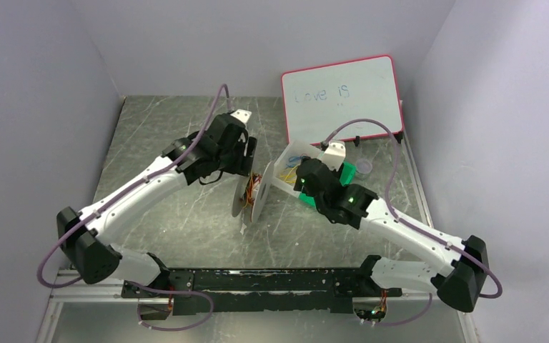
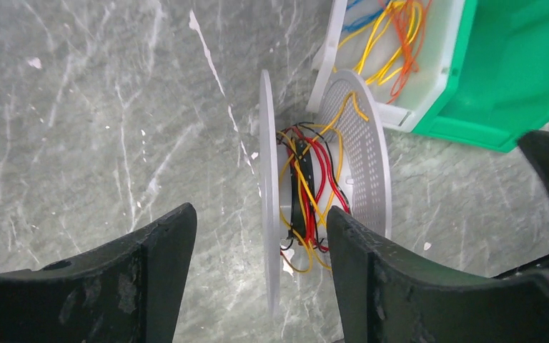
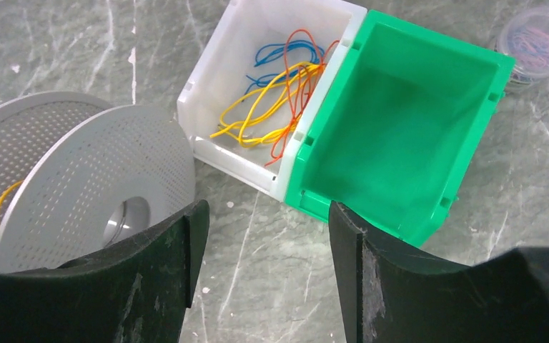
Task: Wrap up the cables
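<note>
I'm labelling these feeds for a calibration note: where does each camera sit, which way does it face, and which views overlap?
Top external: above and behind the arms, looking down on the table; both arms show whole, with the spool between them.
Left wrist: on the left arm, looking down past the open left pincer at the spool, seen edge-on.
Right wrist: on the right arm, looking down past the open right pincer at the white bin and the green bin.
Shared: both wrist views show the spool and both bins.
</note>
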{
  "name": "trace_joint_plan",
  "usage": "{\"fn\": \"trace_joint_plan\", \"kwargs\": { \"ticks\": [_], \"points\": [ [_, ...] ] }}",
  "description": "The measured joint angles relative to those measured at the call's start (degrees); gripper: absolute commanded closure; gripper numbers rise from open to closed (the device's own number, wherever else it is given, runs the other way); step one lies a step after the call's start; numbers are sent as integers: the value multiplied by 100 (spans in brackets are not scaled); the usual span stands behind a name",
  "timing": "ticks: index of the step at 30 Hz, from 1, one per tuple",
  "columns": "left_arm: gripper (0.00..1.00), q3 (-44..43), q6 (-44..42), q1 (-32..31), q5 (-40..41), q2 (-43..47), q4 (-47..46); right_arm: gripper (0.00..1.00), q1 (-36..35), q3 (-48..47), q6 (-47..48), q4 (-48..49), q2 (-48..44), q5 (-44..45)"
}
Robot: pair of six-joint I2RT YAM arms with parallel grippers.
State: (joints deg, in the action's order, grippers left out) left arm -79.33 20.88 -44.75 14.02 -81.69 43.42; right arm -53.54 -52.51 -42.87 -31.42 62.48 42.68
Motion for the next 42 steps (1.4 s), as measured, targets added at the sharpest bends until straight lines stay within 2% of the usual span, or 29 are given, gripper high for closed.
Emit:
{"fn": "trace_joint_plan", "kwargs": {
  "ticks": [9, 16, 21, 25, 32, 42],
  "points": [
    [24, 271, -245, 0, 275, 1193, -354, 33, 975, -527, 435, 153, 739, -1198],
    [20, 1097, -372, 0, 487, 1939, -656, 40, 1261, -1305, 452, 63, 1447, -1513],
    [20, 1580, -490, 0, 527, 2428, -852, 51, 1414, -1775, 435, -138, 2026, -1635],
    [20, 1801, -551, 0, 570, 2791, -1091, 51, 1628, -1941, 448, -221, 2345, -1753],
    [20, 2085, -570, 0, 667, 3086, -1331, 57, 1943, -2284, 734, -376, 2938, -2033],
    [20, 2243, -616, 0, 680, 3112, -1333, 57, 2103, -3344, 1462, -940, 4050, -2299]
  ]
}}
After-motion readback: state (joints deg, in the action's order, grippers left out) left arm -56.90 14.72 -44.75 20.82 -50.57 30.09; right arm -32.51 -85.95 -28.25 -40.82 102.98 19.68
